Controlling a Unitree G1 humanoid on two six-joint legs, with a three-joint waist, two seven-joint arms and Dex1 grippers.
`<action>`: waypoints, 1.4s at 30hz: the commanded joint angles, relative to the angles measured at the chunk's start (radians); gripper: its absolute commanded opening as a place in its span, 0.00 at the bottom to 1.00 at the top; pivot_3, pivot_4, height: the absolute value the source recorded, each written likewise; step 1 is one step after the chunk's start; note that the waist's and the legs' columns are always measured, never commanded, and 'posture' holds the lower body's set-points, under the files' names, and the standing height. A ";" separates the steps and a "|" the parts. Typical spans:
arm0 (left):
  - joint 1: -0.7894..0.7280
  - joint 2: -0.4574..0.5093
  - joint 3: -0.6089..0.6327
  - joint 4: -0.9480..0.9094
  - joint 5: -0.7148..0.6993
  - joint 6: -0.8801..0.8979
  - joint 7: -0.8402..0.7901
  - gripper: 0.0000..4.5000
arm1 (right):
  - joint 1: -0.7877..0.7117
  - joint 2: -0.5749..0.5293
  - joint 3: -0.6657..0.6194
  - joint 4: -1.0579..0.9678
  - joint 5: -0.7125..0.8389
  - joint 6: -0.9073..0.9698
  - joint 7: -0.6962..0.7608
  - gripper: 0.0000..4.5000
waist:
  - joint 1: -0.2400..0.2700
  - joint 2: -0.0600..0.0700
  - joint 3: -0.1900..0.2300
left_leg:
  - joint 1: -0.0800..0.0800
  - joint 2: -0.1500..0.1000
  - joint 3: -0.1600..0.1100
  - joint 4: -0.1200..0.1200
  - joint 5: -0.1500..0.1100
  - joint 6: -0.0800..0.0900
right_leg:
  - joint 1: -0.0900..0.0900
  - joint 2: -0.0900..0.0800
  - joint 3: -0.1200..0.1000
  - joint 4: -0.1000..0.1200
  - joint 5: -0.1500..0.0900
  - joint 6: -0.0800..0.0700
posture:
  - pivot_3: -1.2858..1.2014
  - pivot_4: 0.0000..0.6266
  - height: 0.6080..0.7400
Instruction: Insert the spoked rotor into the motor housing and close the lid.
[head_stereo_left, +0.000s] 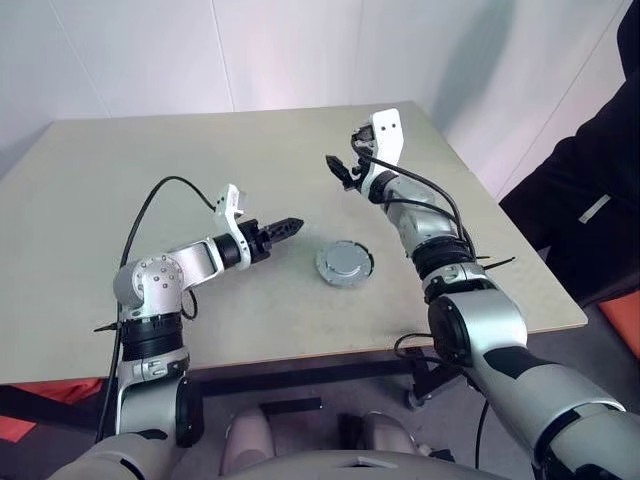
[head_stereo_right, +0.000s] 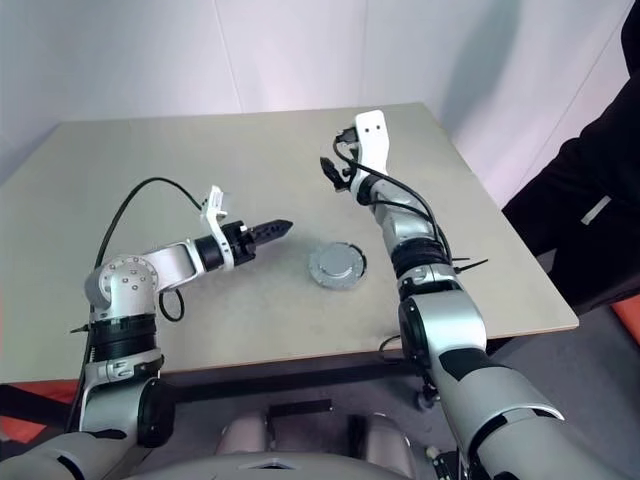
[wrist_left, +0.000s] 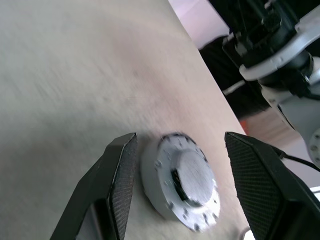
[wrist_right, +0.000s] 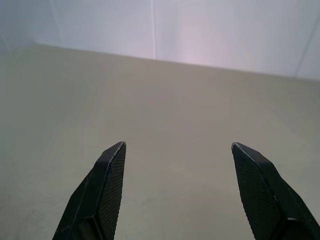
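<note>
left wrist view shows the lid (wrist_left: 182, 182) between the left claw's (wrist_left: 180, 175) parted fingers; right claw (wrist_right: 177, 175) gapes, empty.

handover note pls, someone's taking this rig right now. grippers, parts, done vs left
Left gripper: open, empty, held above the table just left of the assembly, not touching it.
Right gripper: open, empty, raised over the far side of the table, well clear of the parts.
Lid: sits on top of the motor housing near the table's front middle; the left wrist view shows it lying flat on the housing.
Spoked rotor: nowhere loose on the table, presumably inside under the lid; cannot confirm.
Done: the lid appears closed.
Left: check that the lid is fully seated, then pull both arms back.
</note>
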 joint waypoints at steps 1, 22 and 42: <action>0.032 0.043 -0.047 -0.064 0.029 -0.153 -0.083 0.66 | 0.104 -0.022 0.038 -0.237 0.043 -0.015 0.152 0.84 | 0.002 0.000 0.000 | -0.001 0.000 0.000 0.000 0.000 0.000 | 0.000 0.000 0.000 -0.001 0.000 0.000 | 0.52 0.00 1.00; 0.089 0.184 -0.250 0.018 0.213 -0.597 -0.341 0.67 | 0.510 -0.321 0.232 -0.813 0.071 0.323 0.495 0.99 | 0.020 0.000 0.000 | 0.011 0.000 0.001 0.000 0.001 0.000 | 0.012 0.001 0.001 -0.004 -0.003 0.010 | 0.52 0.00 1.00; 0.122 0.187 -0.265 0.031 0.237 -0.612 -0.323 0.67 | 0.572 -0.309 0.241 -0.836 0.072 0.359 0.479 0.99 | 0.022 0.000 0.000 | 0.010 0.000 0.000 -0.001 0.000 0.001 | 0.012 0.000 0.001 -0.004 -0.003 0.009 | 0.52 0.00 1.00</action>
